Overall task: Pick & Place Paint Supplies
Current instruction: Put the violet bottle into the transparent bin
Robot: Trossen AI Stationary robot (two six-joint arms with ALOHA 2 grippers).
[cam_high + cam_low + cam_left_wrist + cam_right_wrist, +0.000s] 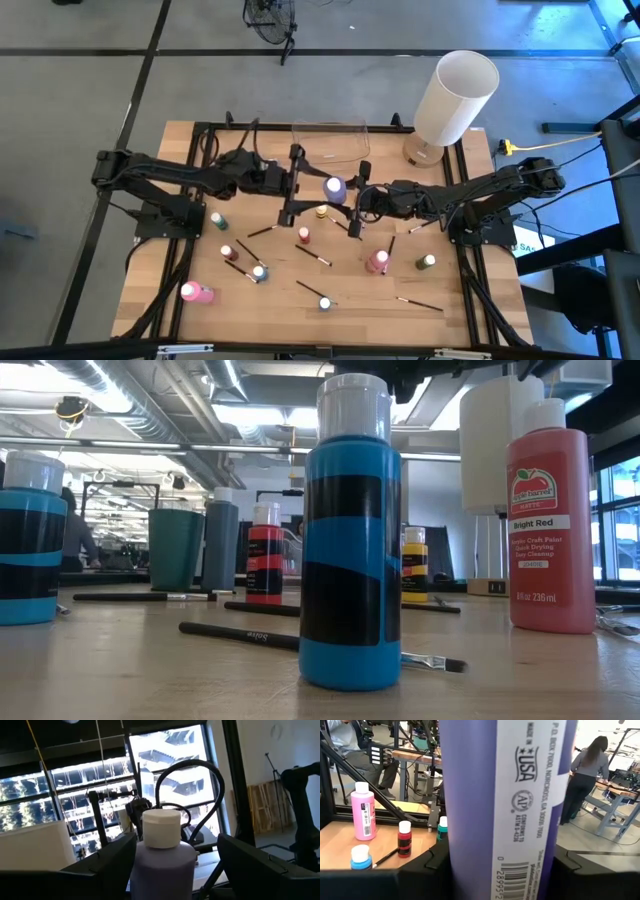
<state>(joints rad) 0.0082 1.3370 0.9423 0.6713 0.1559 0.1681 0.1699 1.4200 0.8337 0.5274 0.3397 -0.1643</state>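
**Lilac bottle between both my grippers**

My right gripper (352, 200) pinches the lilac bottle (334, 188) by its body, raised over the table (180, 270) middle, just before the clear container (330, 140); my left gripper (318, 185) has its fingers spread either side of the bottle's capped end, not visibly pressing; other bottles and brushes lie scattered below.

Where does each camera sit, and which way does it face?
High: above the table, facing down; both arms meet at the lilac bottle.
Low: at table height, facing level across, blue bottle nearest; no arm plainly seen.
Left wrist: faces the bottle's cap, between left fingers.
Right wrist: faces its label, between right fingers.
Shared: high and wrists see the lilac bottle.
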